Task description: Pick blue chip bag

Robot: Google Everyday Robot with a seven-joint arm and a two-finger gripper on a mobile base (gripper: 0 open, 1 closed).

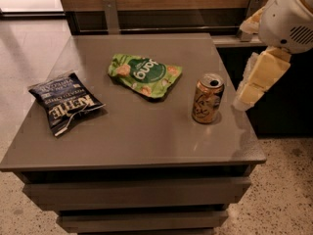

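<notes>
The blue chip bag (66,102) is a crinkled dark navy bag with white "KETTLE" lettering. It lies flat near the left edge of the grey table (137,141). My gripper (255,82) hangs from the white arm (288,18) at the right edge of the view. It is beyond the table's right side, just right of the can, and far from the blue bag. It holds nothing that I can see.
A green snack bag (145,74) lies at the table's middle back. An upright orange-brown drink can (208,98) stands near the right edge, between my gripper and the bags. A wooden panel with metal brackets (111,13) runs behind the table.
</notes>
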